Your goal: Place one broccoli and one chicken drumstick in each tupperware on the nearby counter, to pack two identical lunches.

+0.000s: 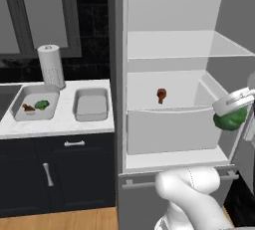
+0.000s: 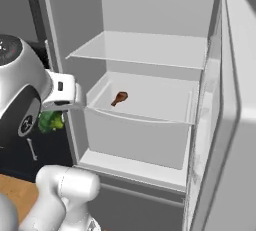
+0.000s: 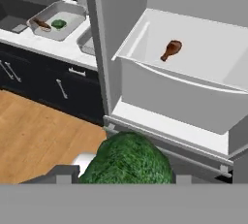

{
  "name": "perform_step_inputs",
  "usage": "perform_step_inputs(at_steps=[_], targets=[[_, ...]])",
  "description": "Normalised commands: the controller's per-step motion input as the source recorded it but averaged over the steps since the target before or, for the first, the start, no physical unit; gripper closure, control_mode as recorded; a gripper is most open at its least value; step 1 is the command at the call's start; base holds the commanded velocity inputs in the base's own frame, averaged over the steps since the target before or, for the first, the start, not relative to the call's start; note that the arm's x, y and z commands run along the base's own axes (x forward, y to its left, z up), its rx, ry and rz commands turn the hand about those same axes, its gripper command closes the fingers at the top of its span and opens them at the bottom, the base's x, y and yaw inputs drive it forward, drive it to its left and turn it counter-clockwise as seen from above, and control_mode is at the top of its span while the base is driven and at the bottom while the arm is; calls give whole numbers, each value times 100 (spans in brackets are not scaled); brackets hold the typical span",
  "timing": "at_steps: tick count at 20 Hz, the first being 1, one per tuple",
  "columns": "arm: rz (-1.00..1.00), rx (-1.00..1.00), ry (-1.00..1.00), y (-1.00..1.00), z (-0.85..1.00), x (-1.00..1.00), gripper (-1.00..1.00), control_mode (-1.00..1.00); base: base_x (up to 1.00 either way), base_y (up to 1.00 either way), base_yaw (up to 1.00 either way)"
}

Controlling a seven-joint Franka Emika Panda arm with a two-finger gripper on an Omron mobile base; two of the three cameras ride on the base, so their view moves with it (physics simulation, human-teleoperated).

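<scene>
Left base view shows the white arm's two-finger gripper (image 1: 234,110) raised at the right, just in front of an open grey fridge (image 1: 169,25), its jaws closed on a bumpy bright-green broccoli floret (image 1: 230,120). Far inside the fridge, a reddish-brown chicken drumstick (image 1: 161,95) lies in a white drawer (image 1: 169,129). On the white marbled counter (image 1: 64,119) to the left sit two shallow light-grey tupperware trays: the left tray (image 1: 19,110) holds a second drumstick (image 1: 28,107) beside a second broccoli floret (image 1: 42,104), apart from the right tray (image 1: 91,105). A white paper-towel roll (image 1: 51,65) stands upright behind them.
</scene>
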Motion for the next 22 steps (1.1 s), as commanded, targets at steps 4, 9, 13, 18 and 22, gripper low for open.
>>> perform_step_inputs(at_steps=[4,9,13,18,22], targets=[[0,0,0,0,0,0,100,100,-50,19,1],[0,0,0,0,0,0,100,100,14,82,-4],[0,0,0,0,0,0,100,100,50,100,-16],[0,0,0,0,0,0,100,100,50,100,-27],[0,0,0,0,0,0,100,100,45,99,-27]])
